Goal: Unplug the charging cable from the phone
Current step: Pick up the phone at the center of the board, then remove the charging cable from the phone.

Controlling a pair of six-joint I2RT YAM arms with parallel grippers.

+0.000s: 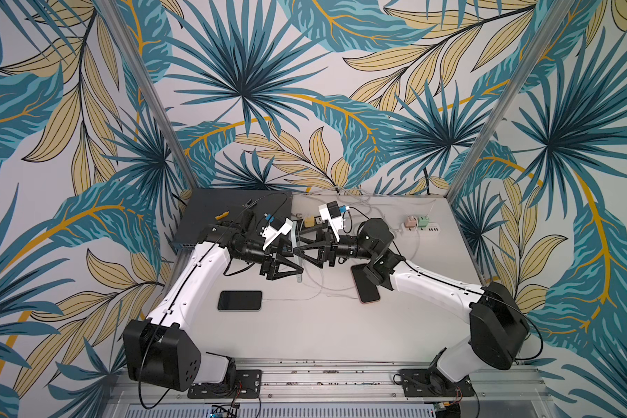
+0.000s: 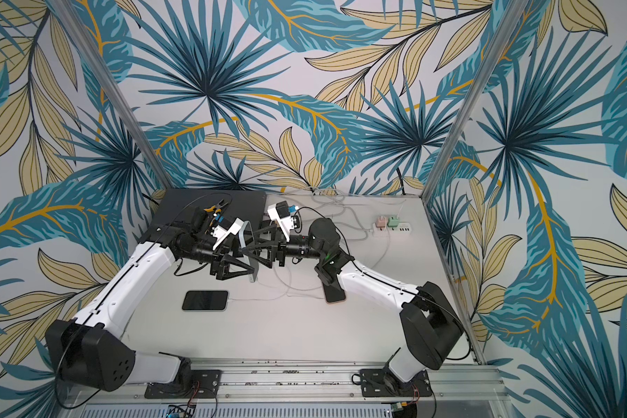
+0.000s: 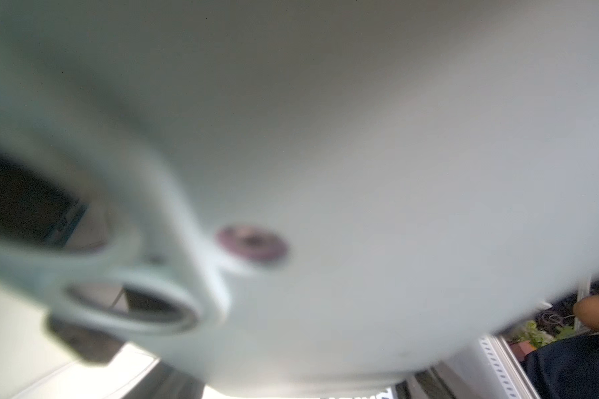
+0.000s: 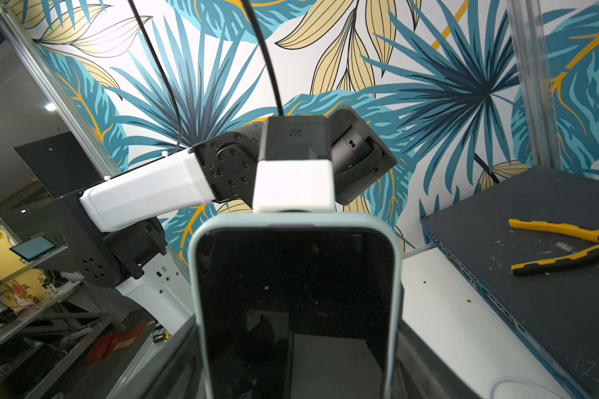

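**A:** What does the right wrist view add to the top views?

**B:** The phone (image 4: pixel 294 311) face-on: dark screen, pale blue case, the right gripper (image 1: pixel 301 252) clamped across its long edges. From above it is only a thin blue strip, held between both arms over the middle of the table (image 1: pixel 323 333).

**A:** And the left gripper (image 1: pixel 295 269)?

**B:** Jaws still wide open, closing on the phone's back side; around what, no view shows. The left wrist view is a blur of case and lens cut-out.

**A:** Plugged in?

**B:** Several white cables (image 1: pixel 297 299) loop beneath; which reaches this phone cannot be told. No writing is legible.
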